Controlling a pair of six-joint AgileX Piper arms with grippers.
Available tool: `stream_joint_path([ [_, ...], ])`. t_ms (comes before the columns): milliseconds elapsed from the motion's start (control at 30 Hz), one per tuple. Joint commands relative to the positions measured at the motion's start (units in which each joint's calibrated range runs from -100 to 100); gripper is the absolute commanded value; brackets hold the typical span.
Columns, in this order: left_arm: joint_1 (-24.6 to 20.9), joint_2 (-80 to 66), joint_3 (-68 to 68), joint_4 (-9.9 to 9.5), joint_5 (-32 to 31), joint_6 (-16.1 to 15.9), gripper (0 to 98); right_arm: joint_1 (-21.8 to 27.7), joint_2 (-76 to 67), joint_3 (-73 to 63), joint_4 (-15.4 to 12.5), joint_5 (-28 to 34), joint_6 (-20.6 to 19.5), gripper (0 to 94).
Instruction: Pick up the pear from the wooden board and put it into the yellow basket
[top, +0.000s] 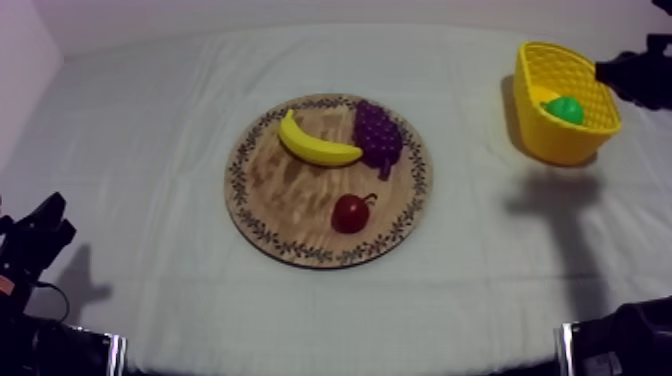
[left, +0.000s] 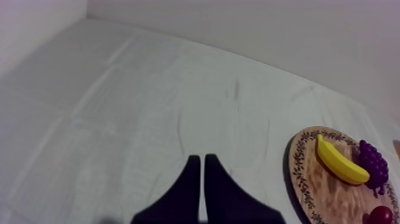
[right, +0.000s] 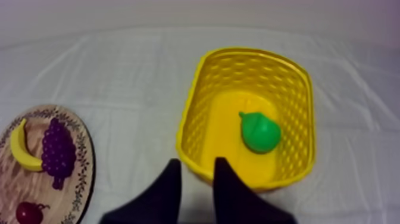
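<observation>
The green pear (top: 564, 109) lies inside the yellow basket (top: 590, 140) at the table's far right; the right wrist view has the pear (right: 260, 132) on the floor of the basket (right: 190, 113). My right gripper (top: 612, 72) hangs just beside the basket's right rim. Its fingers (right: 170, 182) stand apart with nothing between them, near the basket's front wall, so my right gripper (right: 196, 174) is open. My left gripper (top: 48, 228) rests low at the left, and in its wrist view the left gripper (left: 199, 162) is shut on nothing, a narrow wedge over bare cloth.
The round wooden board (top: 290, 195) sits mid-table with a banana (top: 315, 145), a bunch of grapes (top: 378, 135) and a small red fruit (top: 350, 213) on it. Open cloth lies between board and basket.
</observation>
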Motion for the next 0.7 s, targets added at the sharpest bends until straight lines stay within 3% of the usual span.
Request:
stream_joint_path([
  [0,0.0,0.0,-0.1,-0.01,0.0,0.0,0.1,0.7,-11.6,7.3,-1.1,0.0,1.5,5.3],
  [167,0.0,0.0,-0.1,-0.01,0.0,0.0,0.1,1.9,-21.5,15.9,-1.9,2.4,2.5,1.3],
  [533,0.0,0.0,-0.1,-0.01,0.0,0.0,0.1,-3.9,-40.7,29.8,4.5,8.6,-3.8,0.5],
  [667,0.0,0.0,-0.1,-0.01,0.0,0.0,0.1,-3.7,-46.5,36.2,4.6,8.8,-3.5,0.5],
])
